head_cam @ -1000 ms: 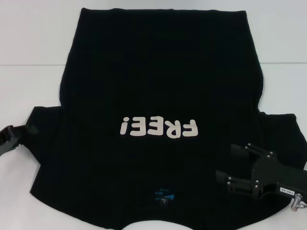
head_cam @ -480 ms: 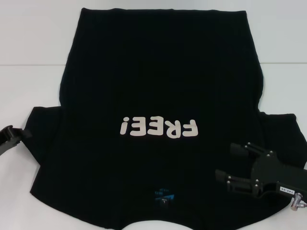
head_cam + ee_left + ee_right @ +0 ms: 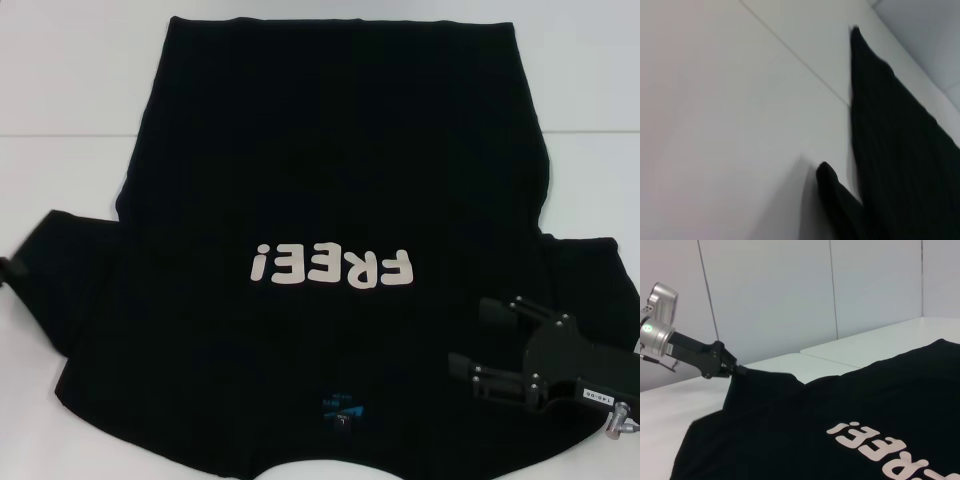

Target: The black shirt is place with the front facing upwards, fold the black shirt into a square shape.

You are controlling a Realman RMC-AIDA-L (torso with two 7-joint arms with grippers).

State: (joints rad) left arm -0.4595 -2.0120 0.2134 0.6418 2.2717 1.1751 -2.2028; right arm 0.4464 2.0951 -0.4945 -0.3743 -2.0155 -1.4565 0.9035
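The black shirt (image 3: 330,250) lies flat on the white counter (image 3: 70,120), front up, and bare counter shows at both sides of it. At the left edge the left pincer (image 3: 735,369) is closed on the tip of the left sleeve and pulls it outward. The right pincer (image 3: 480,345) hovers open over the right side of the shirt, beside the lettering.

Black shirt (image 3: 330,200), front up, spread flat on white surface.
Off-white "FREE!" print reads upside down; neck label at 6 o'clock, hem at 12.
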